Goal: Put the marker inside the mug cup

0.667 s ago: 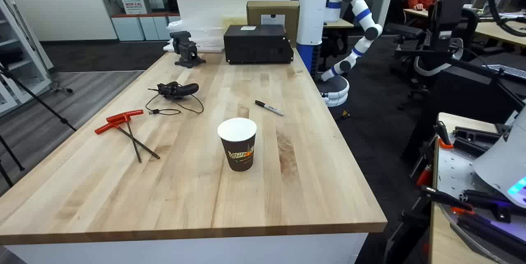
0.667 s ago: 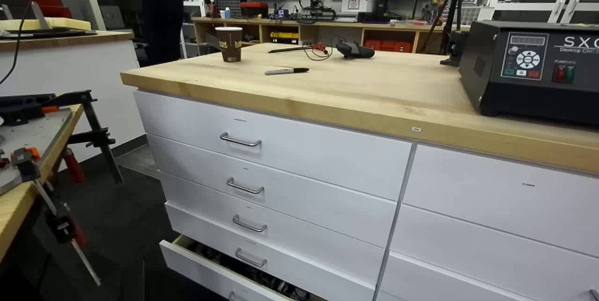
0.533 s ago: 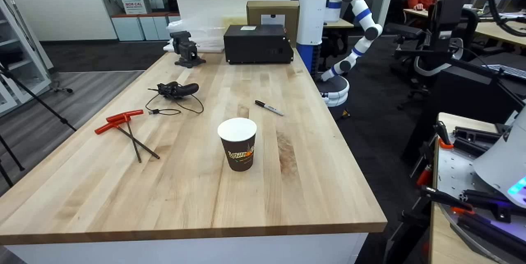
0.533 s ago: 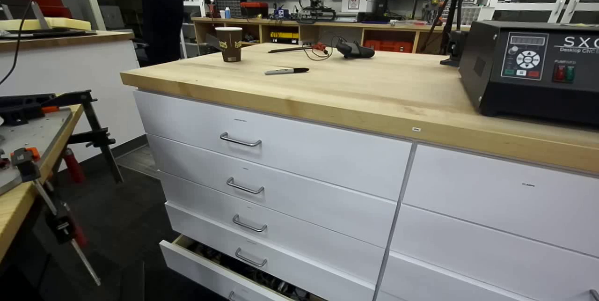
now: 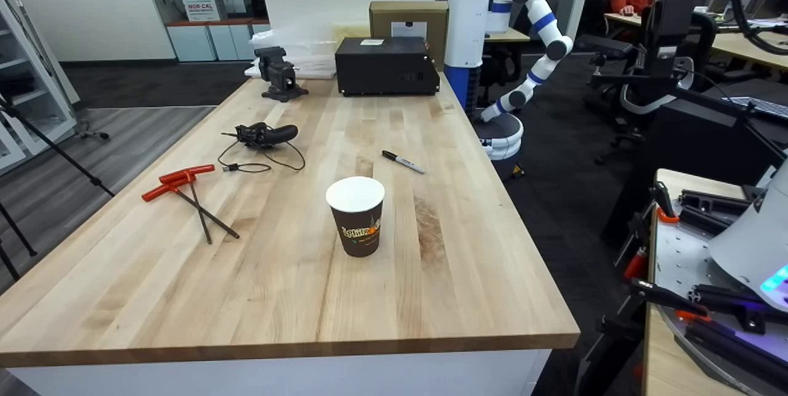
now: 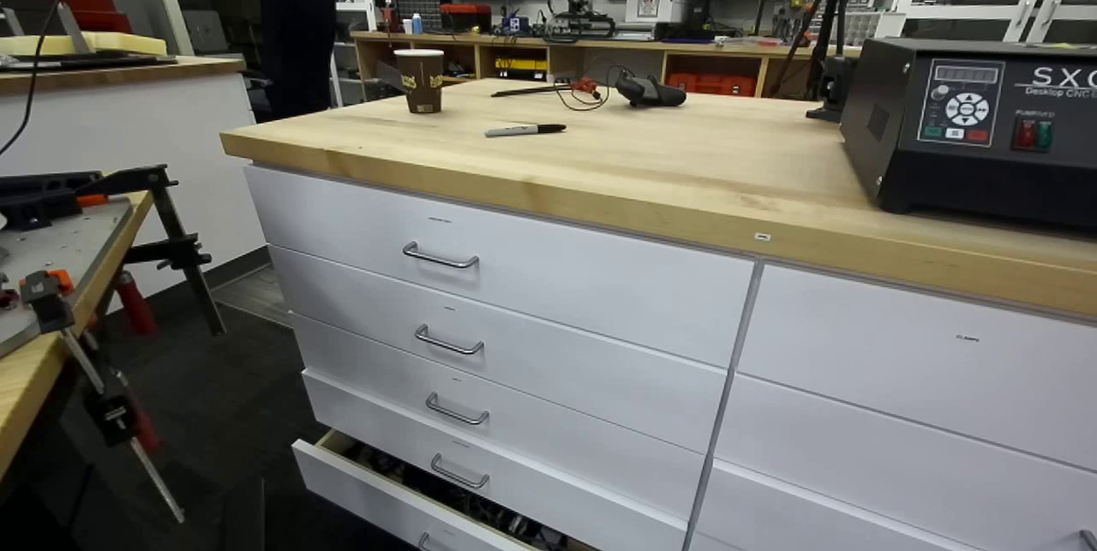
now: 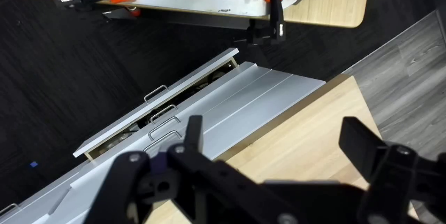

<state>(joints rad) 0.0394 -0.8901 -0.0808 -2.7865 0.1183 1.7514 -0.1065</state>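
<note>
The marker (image 5: 403,162) is a short grey pen with a black cap. It lies flat on the wooden tabletop, and it also shows in an exterior view (image 6: 524,130). The mug cup (image 5: 357,223) is a handleless paper cup with a white rim and a dark brown band. It stands upright near the marker, apart from it, in both exterior views (image 6: 420,81). My gripper (image 7: 273,130) shows in the wrist view. Its black fingers are wide apart with nothing between them, over the table's edge and drawers. The marker and the cup are out of the wrist view.
Red-handled tools (image 5: 191,189) and a black device with cable (image 5: 265,135) lie on the tabletop (image 5: 246,297). A vise (image 5: 280,74) and a black box (image 5: 388,66) stand at its far end. A low drawer (image 6: 411,491) is pulled out. Clamps (image 7: 275,11) stick out from the robot's bench.
</note>
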